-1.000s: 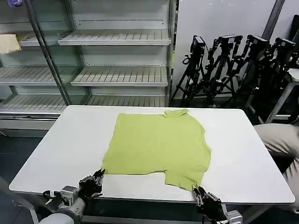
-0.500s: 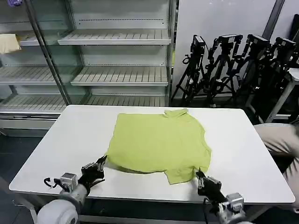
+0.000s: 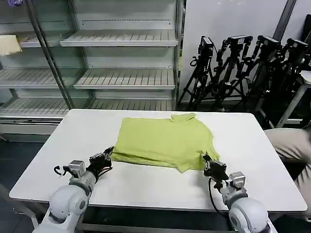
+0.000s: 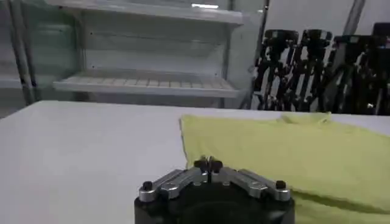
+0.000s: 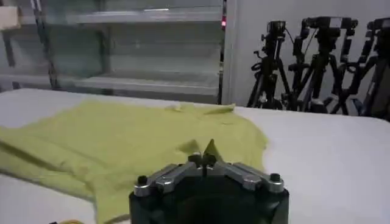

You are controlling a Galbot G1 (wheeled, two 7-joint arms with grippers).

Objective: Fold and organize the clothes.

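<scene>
The lime yellow-green shirt (image 3: 165,141) is spread on the white table (image 3: 146,187), collar towards the right, and its near side is seen doubled up over the body, so a folded band runs along the front. At the near left corner the fabric is pinched by the left gripper (image 3: 109,154), fingertips pressed together on the fold; in the left wrist view (image 4: 208,163) the closed tips are seen against the cloth. At the near right corner a peak of fabric is lifted and clamped by the right gripper (image 3: 206,161), and the tips (image 5: 203,159) are shown nipping that point. Behind the table, empty shelving (image 3: 121,58) and a cluster of black tripods (image 3: 248,68) are noted.
</scene>
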